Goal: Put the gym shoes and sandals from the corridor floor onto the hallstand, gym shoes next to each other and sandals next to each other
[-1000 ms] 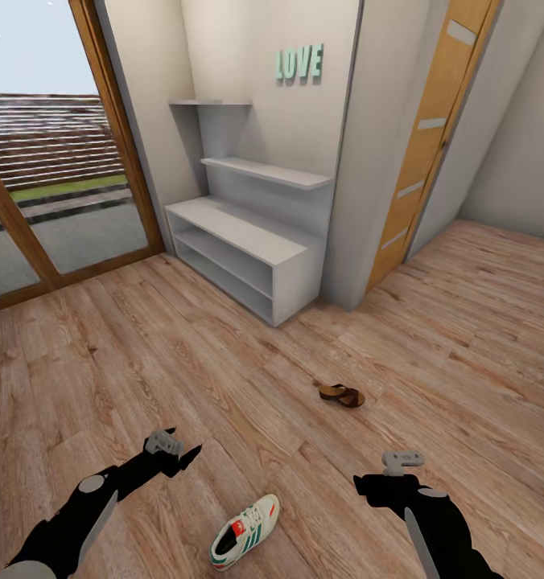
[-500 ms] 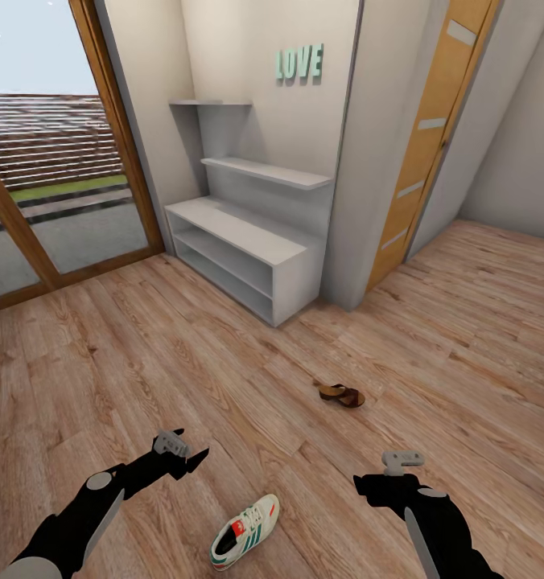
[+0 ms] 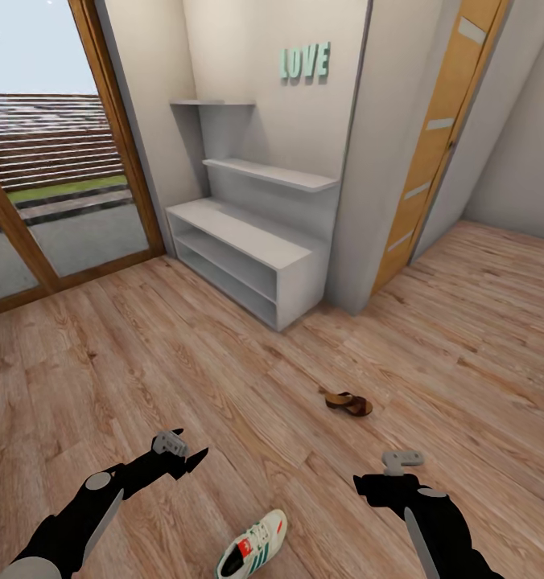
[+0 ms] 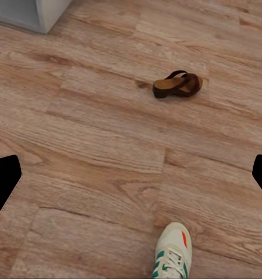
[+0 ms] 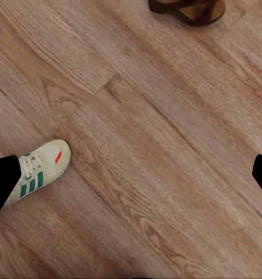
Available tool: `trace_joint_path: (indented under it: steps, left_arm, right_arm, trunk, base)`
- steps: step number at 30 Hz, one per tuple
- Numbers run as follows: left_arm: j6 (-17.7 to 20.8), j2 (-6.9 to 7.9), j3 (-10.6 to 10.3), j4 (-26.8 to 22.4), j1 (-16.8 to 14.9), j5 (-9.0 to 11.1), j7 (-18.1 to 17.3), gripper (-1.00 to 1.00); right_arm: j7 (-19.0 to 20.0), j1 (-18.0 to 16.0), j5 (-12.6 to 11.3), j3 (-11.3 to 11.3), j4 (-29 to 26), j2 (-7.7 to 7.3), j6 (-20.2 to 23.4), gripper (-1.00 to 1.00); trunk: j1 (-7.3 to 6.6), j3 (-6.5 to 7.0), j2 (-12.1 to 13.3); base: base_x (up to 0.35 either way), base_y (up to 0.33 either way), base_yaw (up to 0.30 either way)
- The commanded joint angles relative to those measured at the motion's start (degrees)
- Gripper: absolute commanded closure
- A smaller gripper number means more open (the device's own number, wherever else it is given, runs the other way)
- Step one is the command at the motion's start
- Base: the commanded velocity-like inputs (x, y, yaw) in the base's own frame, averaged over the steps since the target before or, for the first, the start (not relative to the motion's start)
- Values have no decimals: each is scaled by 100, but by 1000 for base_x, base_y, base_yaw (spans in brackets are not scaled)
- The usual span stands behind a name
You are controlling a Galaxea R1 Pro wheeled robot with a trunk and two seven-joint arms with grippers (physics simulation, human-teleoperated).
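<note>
One cream-white gym shoe with green stripes lies on the corridor floor between my two arms, close in front of me. It also shows in the left wrist view and the right wrist view. One dark brown sandal lies farther ahead on the planks, and it shows in the left wrist view as the sandal. The pale grey hallstand stands against the far wall. My left gripper hovers open just left of the shoe. My right gripper is open to the shoe's right. Both are empty.
A glass door with a wooden frame stands left of the hallstand. An orange wooden door and a wall corner stand to its right. Stepped wall shelves hang above the bench. Open floor stretches to the right.
My left arm has reached forward and right toward the shoe. The whole view then shifted, so the shoe and sandal sit lower in the picture.
</note>
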Motion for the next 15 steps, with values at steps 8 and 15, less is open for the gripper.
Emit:
trace_joint_path:
  steps: [8,15]
  left_arm:
    - [-30,6,-27,3,-4,3,3,-100]
    - [-29,6,-57,-2,-4,2,11,-100]
  right_arm:
    - [7,-3,0,-6,-5,-2,28,-100]
    - [6,-3,0,-7,-6,-2,28,-100]
  trunk:
    - [0,-5,-2]
    - [0,-5,-2]
  base:
    - [23,68,0]
    - [29,133,0]
